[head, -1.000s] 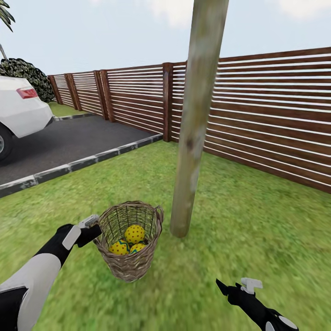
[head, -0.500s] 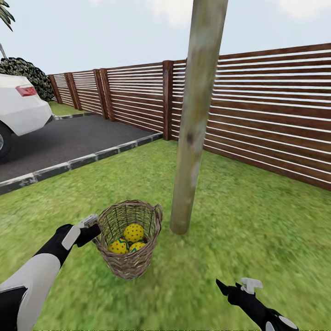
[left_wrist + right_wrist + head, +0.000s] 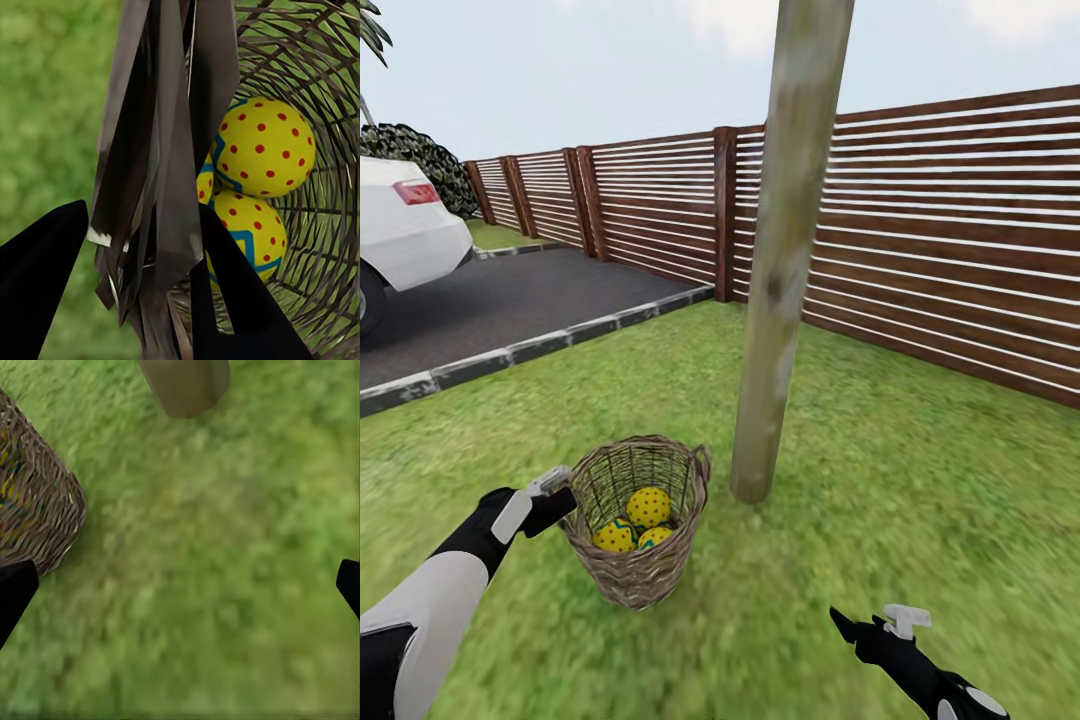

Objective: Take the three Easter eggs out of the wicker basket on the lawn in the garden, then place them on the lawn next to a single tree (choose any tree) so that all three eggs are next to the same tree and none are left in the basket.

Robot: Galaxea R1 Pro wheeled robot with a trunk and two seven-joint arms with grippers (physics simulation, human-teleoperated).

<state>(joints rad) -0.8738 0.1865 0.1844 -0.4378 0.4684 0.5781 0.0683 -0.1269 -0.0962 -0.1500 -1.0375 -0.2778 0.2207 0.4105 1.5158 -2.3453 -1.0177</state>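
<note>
On the lawn [image 3: 920, 480] beside the tree [image 3: 775, 300], my left gripper [image 3: 555, 490] grips the left rim of the basket [image 3: 635, 570]: in the left wrist view its two dark fingers straddle the woven wall, one outside and one inside, closed onto the rim as far as I can judge. The basket stands upright by the trunk, just beside its foot, with all three eggs [image 3: 648, 507] lying in its bottom (two show plainly in the left wrist view, the third peeping out behind them).

My right gripper [image 3: 870, 628] hovers low over bare grass, well apart from the basket, its fingers spread wide and holding nothing; in its wrist view the tips sit at opposite edges with the tree's foot ahead and the basket's side nearby.

None of the eggs has left the basket, so the job is at its first step, with the basket steadied by one arm while the other is free. I judge that the next move calls for bringing the free right gripper over the basket mouth and down between the woven walls onto the topmost egg, closing gently on its round, slippery shell, then lifting clear and setting it on the grass by the trunk. A white car [image 3: 405, 235] waits on the driveway beyond.
</note>
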